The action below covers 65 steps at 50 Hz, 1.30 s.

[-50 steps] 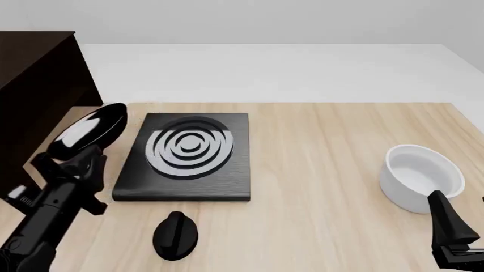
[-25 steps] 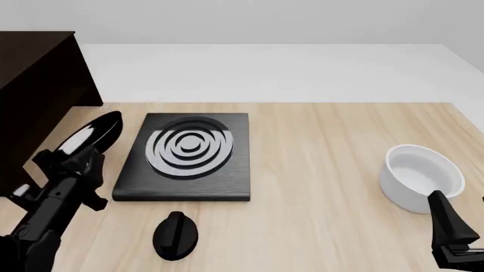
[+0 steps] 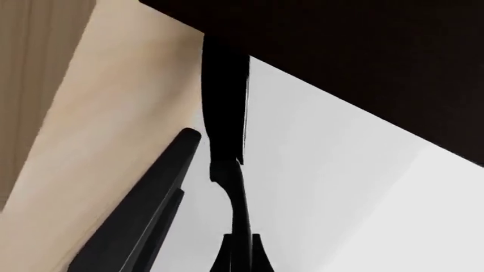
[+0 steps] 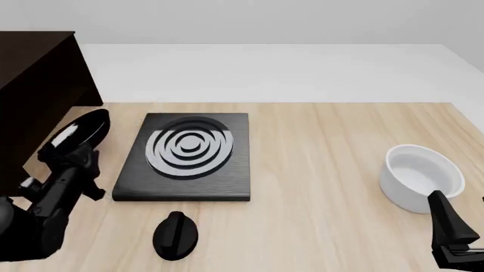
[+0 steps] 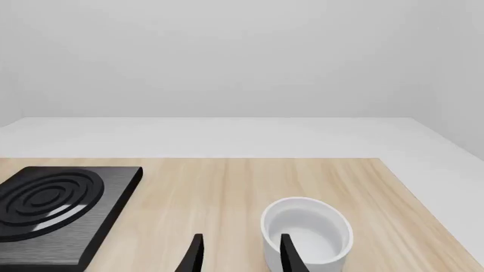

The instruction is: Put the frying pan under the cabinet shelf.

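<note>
My left claw (image 4: 69,160): closed on the frying pan's thin handle, lifted off the surface (image 4: 325,147).
Frying pan (image 4: 76,133): tilted on edge, at 12 o'clock from my left claw, between the cabinet shelf (image 4: 34,85) and the stove plate (image 4: 185,156).
Cabinet shelf: at 11 o'clock of the pan, just beside it.
My right claw (image 5: 238,252): fingers parted, holding nothing, the white bowl (image 5: 306,229) just beyond it.
Knob (image 4: 175,235): at 6 o'clock of the stove plate.

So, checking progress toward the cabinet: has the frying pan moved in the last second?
Yes. The frying pan has shifted left, away from the stove plate and closer to the cabinet shelf.
</note>
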Tool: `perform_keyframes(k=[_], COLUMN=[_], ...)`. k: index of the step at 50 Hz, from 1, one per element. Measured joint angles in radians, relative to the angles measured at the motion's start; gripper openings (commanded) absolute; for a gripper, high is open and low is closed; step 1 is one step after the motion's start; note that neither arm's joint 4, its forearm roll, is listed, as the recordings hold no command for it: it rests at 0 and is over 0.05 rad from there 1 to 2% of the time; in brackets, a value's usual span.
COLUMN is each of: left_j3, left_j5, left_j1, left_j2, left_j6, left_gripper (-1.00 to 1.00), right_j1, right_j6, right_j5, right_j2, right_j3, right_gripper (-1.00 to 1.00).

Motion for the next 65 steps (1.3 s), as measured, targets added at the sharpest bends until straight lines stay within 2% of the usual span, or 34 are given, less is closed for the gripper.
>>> perform_keyframes(k=[17, 27, 32, 43, 56, 63, 64, 65], left_j3=[-0.131, -0.191, -0.200, -0.241, -0.273, -0.292, -0.293, -0.293], left_j5=[-0.006, -0.006, -0.006, -0.006, -0.006, -0.006, -0.001, 0.000], left_j1=[0.096, 0.188, 0.225, 0.270, 0.282, 0.276, 0.275, 0.272], left_j2=[0.200, 0.300, 0.316, 0.342, 0.358, 0.362, 0.359, 0.358], left_j6=[0.029, 0.086, -0.035, -0.122, -0.114, -0.027, 0.016, 0.044], left_gripper=[-1.00, -1.00, -1.00, -1.00, -1.00, -1.00, 1.00, 1.00], right_j1=[0.000, 0.000, 0.000, 0.000, 0.000, 0.000, 0.000, 0.000], right_j6=[0.000, 0.000, 0.000, 0.000, 0.000, 0.000, 0.000, 0.000], right_j5=[0.000, 0.000, 0.000, 0.000, 0.000, 0.000, 0.000, 0.000], right_j2=[0.000, 0.000, 0.000, 0.000, 0.000, 0.000, 0.000, 0.000], right_j3=[0.000, 0.000, 0.000, 0.000, 0.000, 0.000, 0.000, 0.000], right_gripper=[1.00, 1.00, 1.00, 1.00, 1.00, 1.00, 1.00, 1.00])
